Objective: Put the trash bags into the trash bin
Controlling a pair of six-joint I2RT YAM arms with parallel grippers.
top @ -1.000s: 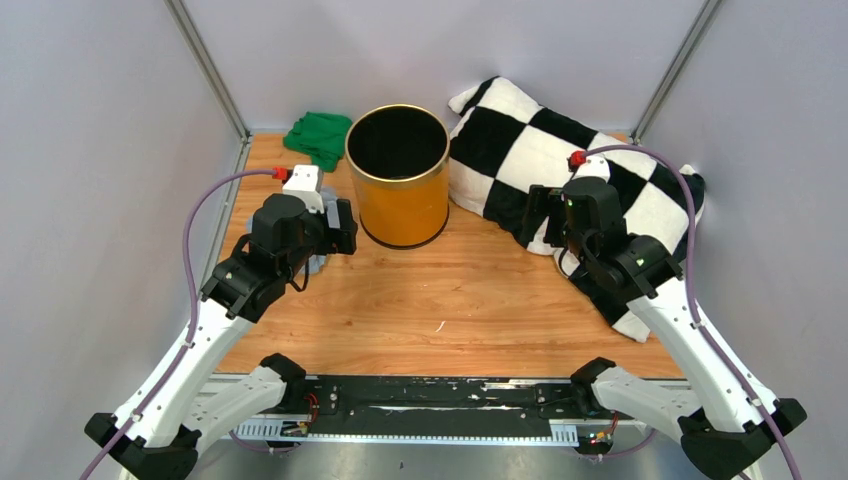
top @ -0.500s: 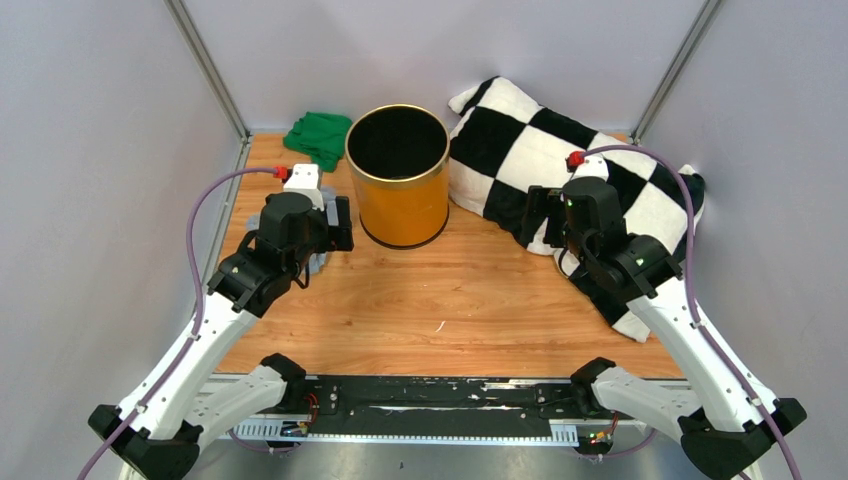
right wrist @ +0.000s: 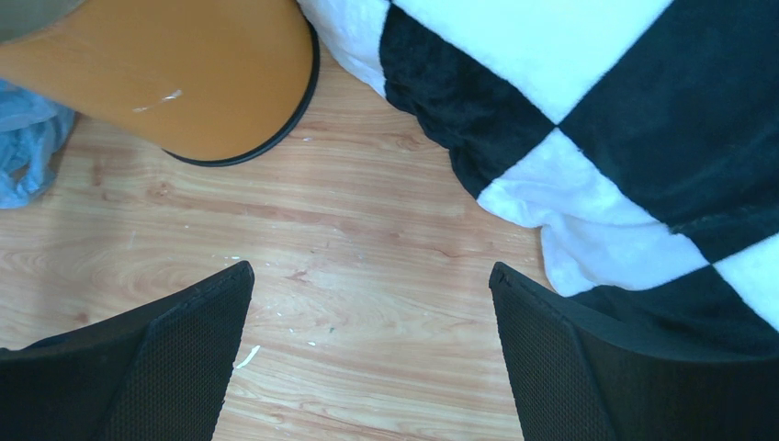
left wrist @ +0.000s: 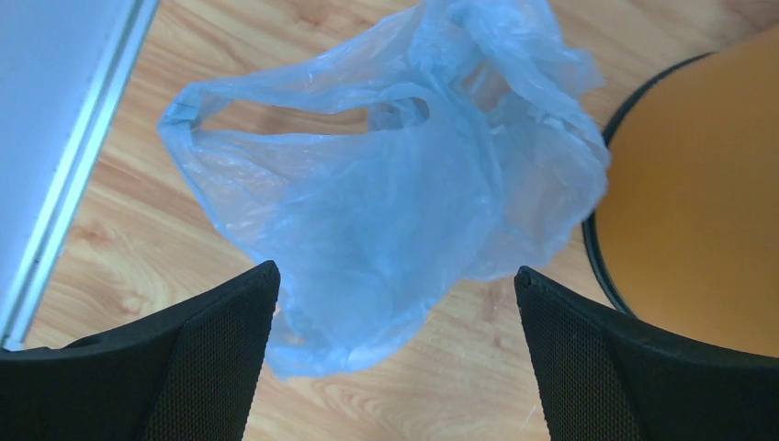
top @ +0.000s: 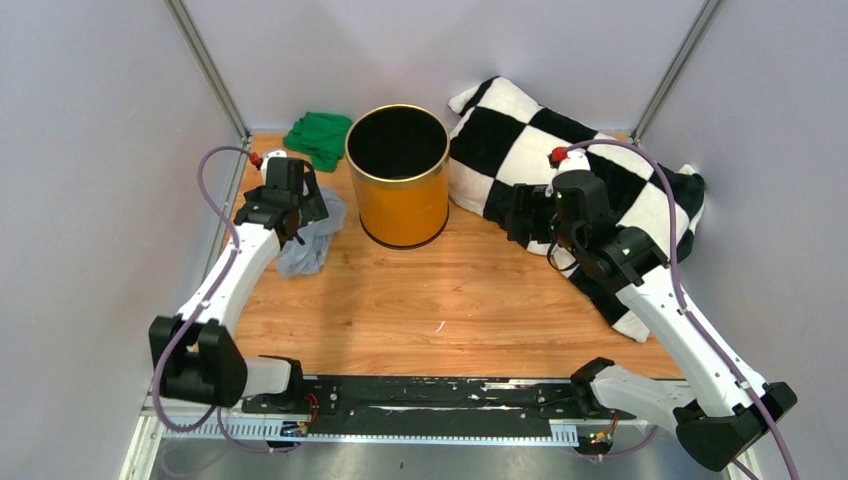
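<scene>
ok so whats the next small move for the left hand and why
Probably lower the left hand straight down and close it on the trash bag. The hand is open and holds nothing. In the wrist view the crumpled bag lies on the table right below the gap between the fingers, next to the trash bin and not yet in it.

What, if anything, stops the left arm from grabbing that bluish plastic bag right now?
Probably nothing. The left gripper is open and hangs right over the trash bag, which lies loose on the wooden table beside the trash bin, with nothing covering it.
</scene>
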